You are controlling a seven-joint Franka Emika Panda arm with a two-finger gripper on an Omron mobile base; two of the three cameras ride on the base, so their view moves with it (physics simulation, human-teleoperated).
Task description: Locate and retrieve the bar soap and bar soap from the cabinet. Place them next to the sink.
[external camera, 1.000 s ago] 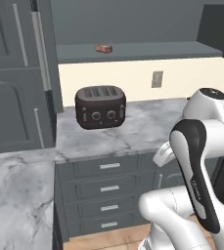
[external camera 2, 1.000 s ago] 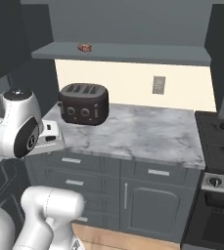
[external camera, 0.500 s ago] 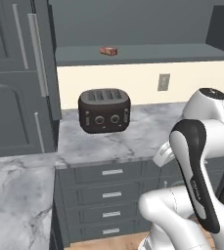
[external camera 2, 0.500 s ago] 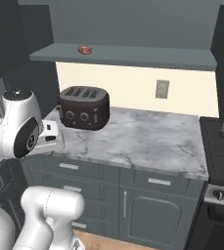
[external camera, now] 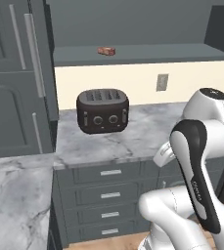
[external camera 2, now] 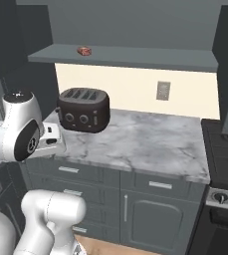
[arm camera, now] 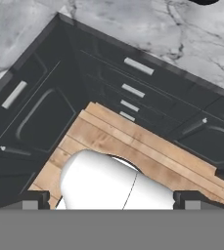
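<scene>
A small reddish-brown bar soap [external camera: 106,50] [external camera 2: 84,50] lies on the long shelf board of the dark slate-grey cabinet [external camera: 147,52] [external camera 2: 135,57], above the counter. My gripper [arm camera: 111,202] is open with nothing between its fingertips [arm camera: 30,200]. It hangs low in front of the counter and points down at the wooden floor, far below the soap. The sink is out of view.
A black toaster [external camera: 102,111] [external camera 2: 83,109] stands on the marble counter [external camera: 113,144] [external camera 2: 140,144] under the shelf. Grey drawers with silver handles [external camera: 109,195] [arm camera: 138,66] sit below. A stove [external camera 2: 225,149] is at the right and tall grey doors [external camera: 11,73] at the left.
The whole picture has shifted slightly in both base views, so the base has moved a little. The arm holds the same pose and the soap still lies on the shelf.
</scene>
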